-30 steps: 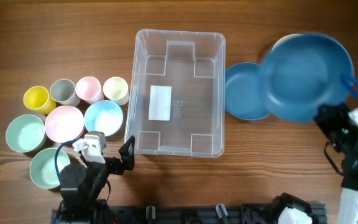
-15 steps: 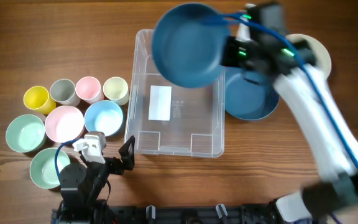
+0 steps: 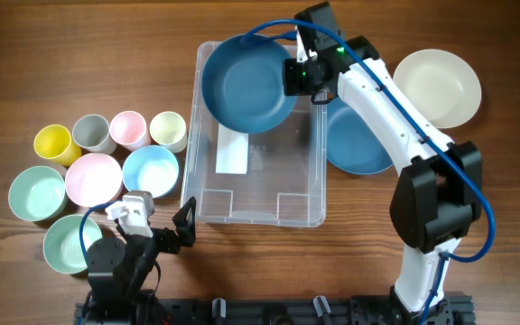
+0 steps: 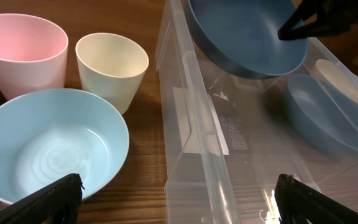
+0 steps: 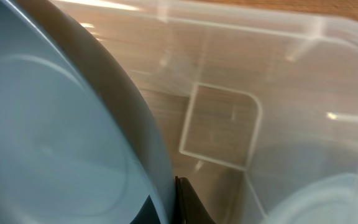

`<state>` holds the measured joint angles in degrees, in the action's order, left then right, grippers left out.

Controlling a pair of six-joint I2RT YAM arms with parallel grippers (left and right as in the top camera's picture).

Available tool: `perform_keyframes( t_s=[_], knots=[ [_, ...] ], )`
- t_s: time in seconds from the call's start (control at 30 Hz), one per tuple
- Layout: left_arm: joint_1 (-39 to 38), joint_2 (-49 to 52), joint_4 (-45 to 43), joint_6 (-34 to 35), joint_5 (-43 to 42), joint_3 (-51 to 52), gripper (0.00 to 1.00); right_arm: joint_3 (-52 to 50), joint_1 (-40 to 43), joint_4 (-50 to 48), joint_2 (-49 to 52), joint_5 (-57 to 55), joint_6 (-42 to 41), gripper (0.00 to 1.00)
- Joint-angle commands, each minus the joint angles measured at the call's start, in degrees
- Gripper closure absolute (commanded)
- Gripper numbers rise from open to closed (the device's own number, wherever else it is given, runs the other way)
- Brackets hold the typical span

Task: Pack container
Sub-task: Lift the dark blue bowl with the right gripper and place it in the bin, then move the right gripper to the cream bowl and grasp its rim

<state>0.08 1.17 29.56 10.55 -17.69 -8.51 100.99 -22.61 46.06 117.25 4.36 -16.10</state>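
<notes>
- The right gripper (image 3: 298, 74) is clenched on the right rim of a dark blue bowl (image 3: 246, 83). In the right wrist view one black finger (image 5: 188, 208) lies against the bowl's edge.
- The held bowl hangs tilted over the far end of the container (image 3: 319, 194), and its far edge overlaps the container's far rim. I cannot tell whether it touches the base.
- There is one container. It is clear plastic and stands mid-table with its long side running away from the robot. One white label (image 3: 233, 149) lies on its base, with its far edge under the held bowl.
- There are two dark blue bowls in all. The second dark blue bowl (image 3: 350, 144) sits on the wooden table (image 3: 61, 54) just right of the container, and the right arm crosses over part of it.
- One cream bowl (image 3: 436, 88) sits further right, near the far edge.
- The left gripper (image 3: 159, 221) sits at the near edge with its fingers spread wide apart, near the container's near-left corner.
- Four cups stand in a row left of the container: yellow cup (image 3: 52, 143), grey cup (image 3: 90, 133), pink cup (image 3: 128, 129) and cream cup (image 3: 168, 130).
- Four pale bowls sit nearer the robot than the cups. The light blue bowl (image 3: 150, 170) is just beside the container's left wall. Then come the pink bowl (image 3: 93, 178) and the mint bowl (image 3: 36, 193). The green bowl (image 3: 66, 242) is partly hidden by the left arm.
</notes>
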Motion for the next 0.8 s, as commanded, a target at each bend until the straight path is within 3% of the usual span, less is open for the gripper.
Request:
perform_keyframes(
  t_s=[0.0, 0.07, 0.27, 0.43, 0.63, 0.77],
  knots=[
    [0.3, -0.2, -0.2, -1.1, -0.5, 0.2, 0.0, 2.1, -0.8, -1.0, 0.3, 2.1, 0.4, 0.91],
    [0.3, -0.2, -0.2, -1.1, -0.5, 0.2, 0.0, 2.1, -0.8, -1.6, 0.4, 1.5, -1.0, 0.8],
    [0.3, -0.3, -0.2, -1.2, -0.5, 0.2, 0.0, 2.1, -0.4, -2.4, -0.6, -0.1, -0.6, 0.75],
    [0.3, -0.3, -0.2, -1.1, -0.5, 0.2, 0.0, 2.1, 2.8, 2.6, -5.8, -5.1, -2.4, 0.65],
    [0.3, -0.3, -0.2, -1.1, -0.5, 0.2, 0.0, 2.1, 13.9, 12.9, -14.0, -7.9, -10.7, 0.39],
    [0.3, -0.3, -0.2, -1.1, -0.5, 0.2, 0.0, 2.1, 23.5, 18.3, -15.4, -6.2, -11.1, 0.25]
  ],
)
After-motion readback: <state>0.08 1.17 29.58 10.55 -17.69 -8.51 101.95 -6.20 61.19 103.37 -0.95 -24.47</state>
